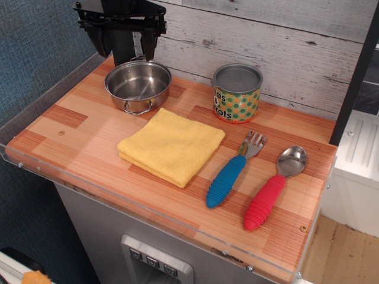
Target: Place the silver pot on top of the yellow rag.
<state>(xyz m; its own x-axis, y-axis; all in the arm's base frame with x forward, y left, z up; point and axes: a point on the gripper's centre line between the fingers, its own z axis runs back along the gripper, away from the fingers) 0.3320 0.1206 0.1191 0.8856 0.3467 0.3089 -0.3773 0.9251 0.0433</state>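
Sitting on counter: one silver pot (138, 84), one yellow rag (172, 144), one can (237, 93); fingers (121, 36) wide, empty

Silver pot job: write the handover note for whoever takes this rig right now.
End effector: raised at the back left, above and behind the silver pot, holding nothing; its fingers are open.
Silver pot: upright and empty on the wooden counter, just behind the yellow rag.
Yellow rag: folded flat mid-counter, nothing on it.
Done: nothing yet; the pot is not grasped.
Left: grasp the pot, lift it, set it on the rag, release.
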